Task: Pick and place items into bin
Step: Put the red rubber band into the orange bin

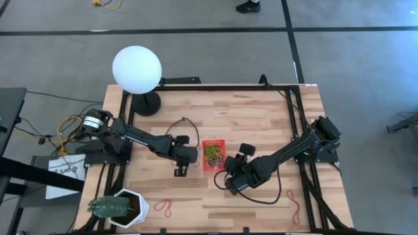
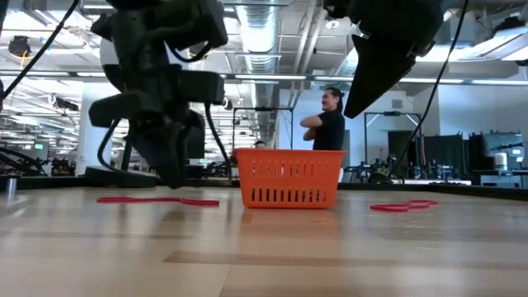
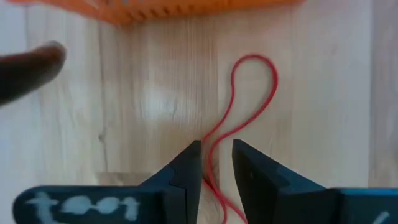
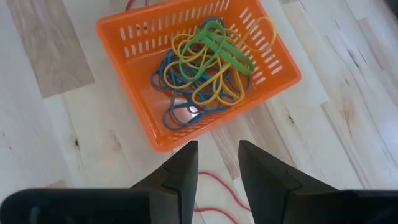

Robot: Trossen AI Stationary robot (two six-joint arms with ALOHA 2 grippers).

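bands [image 4: 205, 62] in basket [image 1: 213, 155], grippers either side

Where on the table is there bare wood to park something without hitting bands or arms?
Widest free patch: far side, between the black lamp base and the right arm's mount. A smaller one lies at the near edge between the red band by the plant pot and the right gripper. Crowded: around the basket, flanked by the left gripper.

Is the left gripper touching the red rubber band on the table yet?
Cannot tell. In the left wrist view the red rubber band runs between the left gripper's fingers, but neither contact nor a gap shows plainly.
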